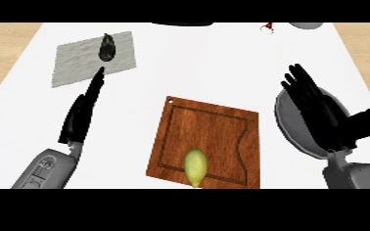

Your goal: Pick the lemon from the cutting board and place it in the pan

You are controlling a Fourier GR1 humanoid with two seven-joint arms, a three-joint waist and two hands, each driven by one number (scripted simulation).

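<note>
1. Right hand (323,112): black fingers straight and spread, holding nothing, over the round grey metal pan (288,122) and hiding most of it.
2. Left hand (81,115): fingers straight, together, empty, tips pointing to twelve o'clock at the grey rectangular mat (80,63).
3. The oval yellow-green lemon (196,167) lies at six o'clock on the brown wooden cutting board (209,127); the pan is at the board's three o'clock.
4. A small dark object (107,48) sits on the mat, hard to identify.

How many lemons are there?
1. The lemon lies on the cutting board, near its front edge. Another could hide under the right hand covering part of the pan.
</note>
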